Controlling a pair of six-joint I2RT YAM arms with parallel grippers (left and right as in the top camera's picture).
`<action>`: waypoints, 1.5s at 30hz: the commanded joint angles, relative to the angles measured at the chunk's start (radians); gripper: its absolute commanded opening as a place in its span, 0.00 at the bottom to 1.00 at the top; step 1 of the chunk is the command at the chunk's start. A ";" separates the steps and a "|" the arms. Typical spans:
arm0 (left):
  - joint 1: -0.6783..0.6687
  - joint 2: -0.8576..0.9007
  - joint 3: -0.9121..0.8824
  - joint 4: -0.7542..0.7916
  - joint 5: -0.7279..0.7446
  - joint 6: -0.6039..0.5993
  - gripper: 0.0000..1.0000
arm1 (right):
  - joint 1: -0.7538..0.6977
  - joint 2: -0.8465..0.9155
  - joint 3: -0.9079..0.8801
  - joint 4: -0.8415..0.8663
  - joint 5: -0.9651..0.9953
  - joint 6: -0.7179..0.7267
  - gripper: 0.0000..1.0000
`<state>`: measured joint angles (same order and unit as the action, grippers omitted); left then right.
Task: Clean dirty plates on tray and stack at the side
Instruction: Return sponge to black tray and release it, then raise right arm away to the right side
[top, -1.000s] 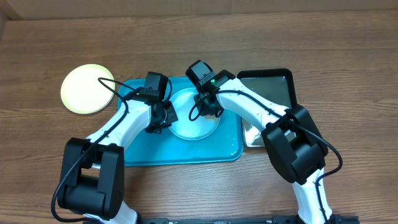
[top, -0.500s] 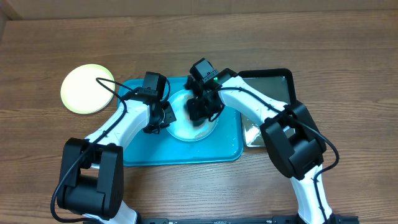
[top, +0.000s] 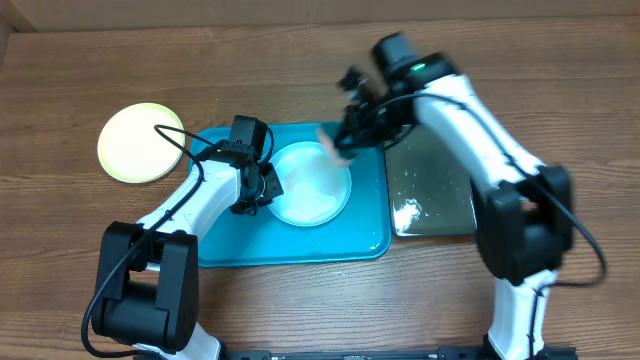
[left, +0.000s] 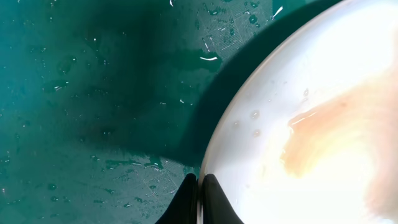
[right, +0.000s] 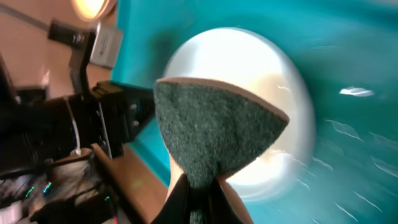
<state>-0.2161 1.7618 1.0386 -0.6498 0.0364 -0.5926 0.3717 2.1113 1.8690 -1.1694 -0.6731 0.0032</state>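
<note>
Here my left claw (left: 200, 186) pinches the left rim of the white plate (top: 312, 190) on the turquoise tray (top: 230, 248); my right claw (right: 200, 193) clamps a sponge (right: 217, 134) above its far rim.

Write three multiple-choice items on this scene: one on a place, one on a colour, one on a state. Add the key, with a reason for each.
1. Where does the yellow-green plate lie?
A. On the table, left of the turquoise tray
B. On the turquoise tray
C. In the black tray

2. What colour is the smear on the pale plate that the left pincer grips by the rim?
A. Purple
B. Orange
C. Black

3. The right pincer is
A. open and empty
B. shut on a plate's rim
C. shut on a sponge

Key: 1 A, the overhead view shows it on bare wood beyond the tray's rim. 2 B, the left wrist view shows an orange film on the plate. 3 C, the right wrist view shows it pinching the sponge's narrow middle.
</note>
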 joint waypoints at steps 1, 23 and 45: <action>0.000 0.011 -0.006 0.000 -0.014 0.013 0.04 | -0.072 -0.109 0.030 -0.093 0.237 -0.015 0.04; 0.000 0.011 -0.006 0.004 -0.010 0.013 0.04 | -0.254 -0.111 -0.372 0.002 0.568 0.023 0.30; 0.000 0.011 -0.006 0.004 -0.011 0.032 0.19 | -0.589 -0.107 -0.050 -0.090 0.565 0.105 0.95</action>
<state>-0.2161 1.7634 1.0382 -0.6495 0.0357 -0.5800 -0.1505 2.0075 1.8118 -1.2579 -0.1200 0.0967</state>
